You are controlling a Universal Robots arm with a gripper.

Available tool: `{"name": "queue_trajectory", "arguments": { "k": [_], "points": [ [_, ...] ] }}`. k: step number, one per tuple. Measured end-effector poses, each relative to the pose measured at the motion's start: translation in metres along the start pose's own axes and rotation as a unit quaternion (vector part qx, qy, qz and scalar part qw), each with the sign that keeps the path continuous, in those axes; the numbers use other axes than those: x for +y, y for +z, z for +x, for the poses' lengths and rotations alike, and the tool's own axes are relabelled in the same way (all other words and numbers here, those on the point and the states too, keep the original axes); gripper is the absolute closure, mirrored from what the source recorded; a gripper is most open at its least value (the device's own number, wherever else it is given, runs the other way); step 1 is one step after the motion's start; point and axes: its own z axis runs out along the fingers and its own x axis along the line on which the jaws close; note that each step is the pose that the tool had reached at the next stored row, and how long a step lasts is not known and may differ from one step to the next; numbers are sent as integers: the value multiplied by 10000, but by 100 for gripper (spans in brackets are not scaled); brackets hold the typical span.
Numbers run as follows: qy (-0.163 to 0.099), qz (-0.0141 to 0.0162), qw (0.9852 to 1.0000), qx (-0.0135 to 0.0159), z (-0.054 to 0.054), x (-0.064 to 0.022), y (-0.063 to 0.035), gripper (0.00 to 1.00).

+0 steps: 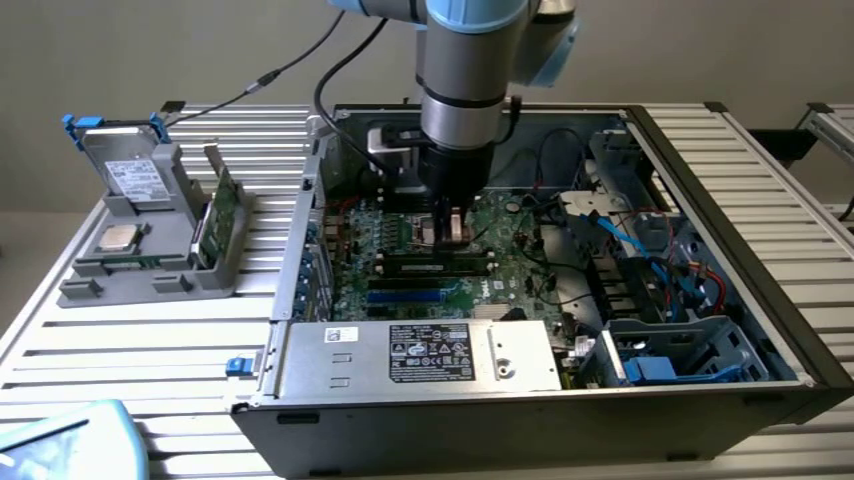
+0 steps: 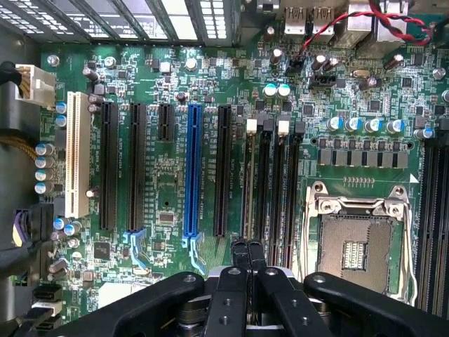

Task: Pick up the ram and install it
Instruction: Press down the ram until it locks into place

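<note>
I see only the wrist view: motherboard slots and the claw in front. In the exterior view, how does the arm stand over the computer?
Observer: The arm hangs straight down into an open computer case, with the claw low over the motherboard.
Operator: Is the ram near it?
Observer: Yes. From the side, a long green ram with dark chips lies along the slots just under the claw. I cannot tell whether it is seated.
Operator: What is outside the case?
Observer: On the exterior view's left stands a grey holder, with a hard drive and a green circuit board upright in it.
</note>
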Motion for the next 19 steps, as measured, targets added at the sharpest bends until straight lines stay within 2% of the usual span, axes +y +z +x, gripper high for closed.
{"name": "queue_trajectory", "arguments": {
  "k": [15, 16, 19],
  "points": [
    [0, 0, 10000, 0, -2, 12, 44, 89],
    [0, 3, 10000, -8, -4, 12, 32, 89],
    [0, 0, 10000, -1, 1, 16, -65, 89]
  ]
}}
